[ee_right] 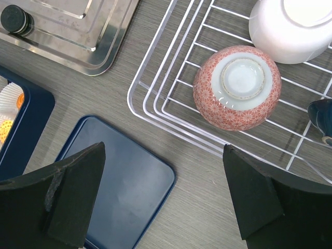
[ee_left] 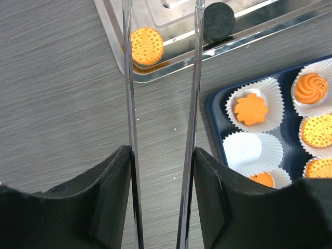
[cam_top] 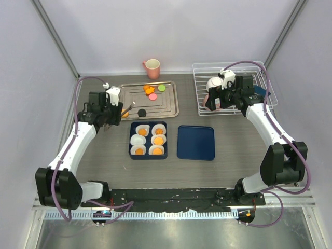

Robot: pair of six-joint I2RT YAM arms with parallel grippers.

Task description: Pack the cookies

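My left gripper is shut on metal tongs, whose two arms run forward between its jaws. The tongs' tips stand apart on either side of an orange cookie in the near left corner of the steel tray. A black cookie lies just right of them. Orange, pink and green cookies lie at the tray's back. The dark blue box has orange cookies in white cups; one cup is empty. My right gripper is open and empty.
The blue lid lies right of the box, below my right gripper. A wire rack at the back right holds an upturned red-patterned bowl and a white bowl. A pink mug stands behind the tray.
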